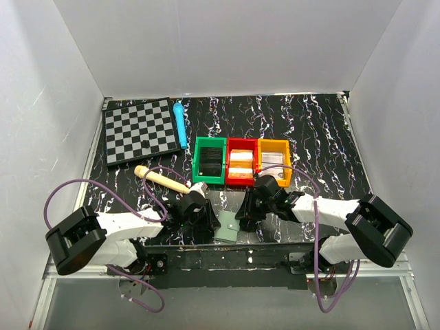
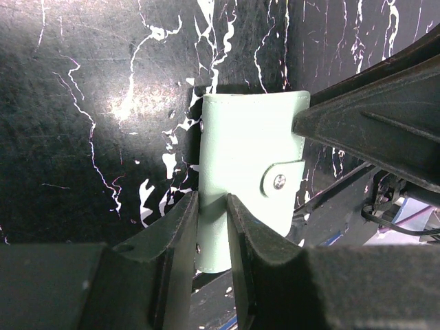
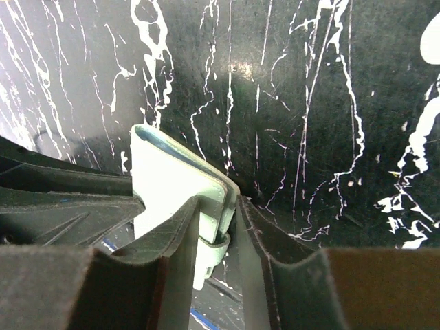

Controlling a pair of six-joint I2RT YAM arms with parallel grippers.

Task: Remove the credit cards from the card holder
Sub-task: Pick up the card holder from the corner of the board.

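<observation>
Left gripper gripping the shut card holder, opening not yet begun

Top view: the card holder lies at the table's near edge between the left gripper and right gripper, plastic bins close behind. Left wrist: jaws clamped on the holder's near edge, snap tab fastened. Right wrist: jaws part open at the tab side; next, likely, popping that snap in a crowded space

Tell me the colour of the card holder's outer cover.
The card holder is pale grey-green outside; the left wrist view shows it best.
</observation>
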